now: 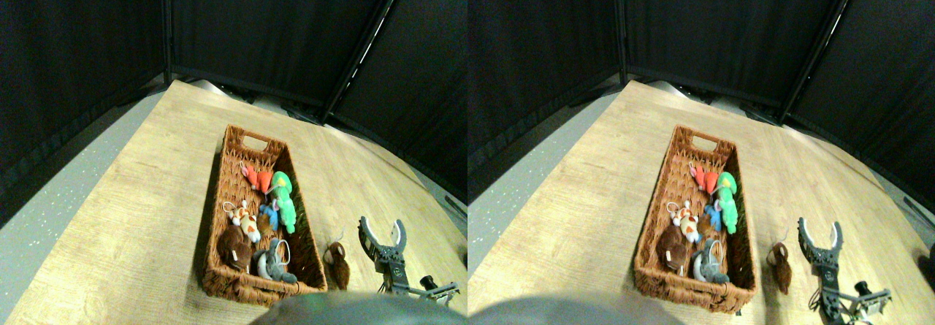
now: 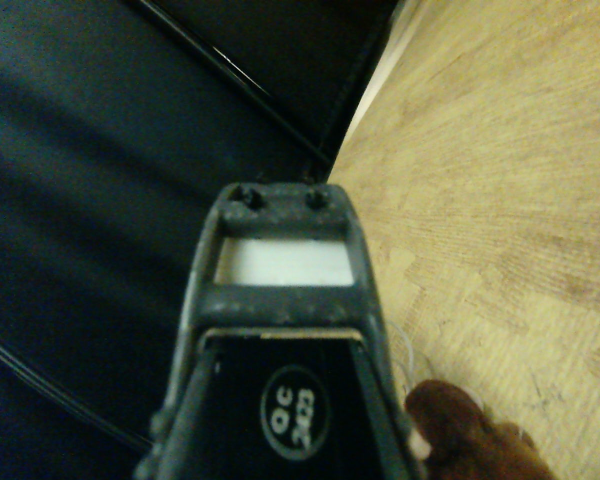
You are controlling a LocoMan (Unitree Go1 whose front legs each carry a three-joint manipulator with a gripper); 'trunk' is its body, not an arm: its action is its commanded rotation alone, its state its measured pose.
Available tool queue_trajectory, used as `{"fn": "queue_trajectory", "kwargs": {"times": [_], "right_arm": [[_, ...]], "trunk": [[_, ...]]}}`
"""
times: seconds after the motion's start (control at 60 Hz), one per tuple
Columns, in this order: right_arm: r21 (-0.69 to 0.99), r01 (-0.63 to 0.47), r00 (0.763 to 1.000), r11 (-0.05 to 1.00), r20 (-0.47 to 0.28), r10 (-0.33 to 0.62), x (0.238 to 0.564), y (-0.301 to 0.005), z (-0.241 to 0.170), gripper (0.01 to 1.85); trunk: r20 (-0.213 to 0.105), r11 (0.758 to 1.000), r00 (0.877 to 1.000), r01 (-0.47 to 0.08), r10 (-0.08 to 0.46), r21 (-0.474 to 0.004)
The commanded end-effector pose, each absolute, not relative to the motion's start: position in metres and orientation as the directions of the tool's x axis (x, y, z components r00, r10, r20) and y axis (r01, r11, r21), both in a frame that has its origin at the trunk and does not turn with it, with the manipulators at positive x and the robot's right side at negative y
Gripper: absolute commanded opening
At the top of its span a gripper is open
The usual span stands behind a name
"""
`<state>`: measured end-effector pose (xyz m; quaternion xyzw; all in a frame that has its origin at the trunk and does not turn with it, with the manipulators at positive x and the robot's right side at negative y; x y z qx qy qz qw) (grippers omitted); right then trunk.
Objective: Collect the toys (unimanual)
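Several toys lie in the long wicker basket (image 1: pixel 219 193): a red one (image 1: pixel 259 179), a green one (image 1: pixel 283 199), a blue one (image 1: pixel 269 215), a white-orange one (image 1: pixel 247 223), a brown one (image 1: pixel 234 248) and a grey one (image 1: pixel 274 263). Another brown toy (image 1: pixel 337 263) lies on the wooden table just right of the basket; it also shows in the wrist view (image 2: pixel 475 440) beside the jaw. My right gripper (image 1: pixel 383 226) stands open to the right of that toy, with nothing between its fingers.
The light wooden tabletop (image 1: pixel 131 215) stretches around the basket. Black curtain panels (image 1: pixel 277 25) close the back and sides, with grey floor (image 1: pixel 66 193) at the left.
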<state>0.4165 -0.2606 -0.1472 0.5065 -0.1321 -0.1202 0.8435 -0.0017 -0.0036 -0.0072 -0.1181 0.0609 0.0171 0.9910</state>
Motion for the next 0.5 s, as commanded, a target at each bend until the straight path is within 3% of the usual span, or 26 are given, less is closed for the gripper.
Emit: {"fn": "queue_trajectory", "kwargs": {"times": [0.017, 0.067, 0.5], "right_arm": [[0.891, 0.055, 0.933, 0.451, 0.115, -0.341, 0.416, -0.260, -0.147, 0.47], [0.906, 0.040, 0.948, 0.422, 0.099, -0.303, 0.415, -0.262, -0.151, 0.49], [0.944, 0.161, 0.961, 0.289, -0.082, -0.265, 0.403, -0.256, -0.189, 0.67]], "trunk": [[-0.130, 0.968, 0.991, -0.049, 0.017, -0.246], [-0.131, 0.967, 0.991, -0.052, 0.019, -0.249], [-0.138, 0.957, 0.990, -0.078, 0.040, -0.280]]}}
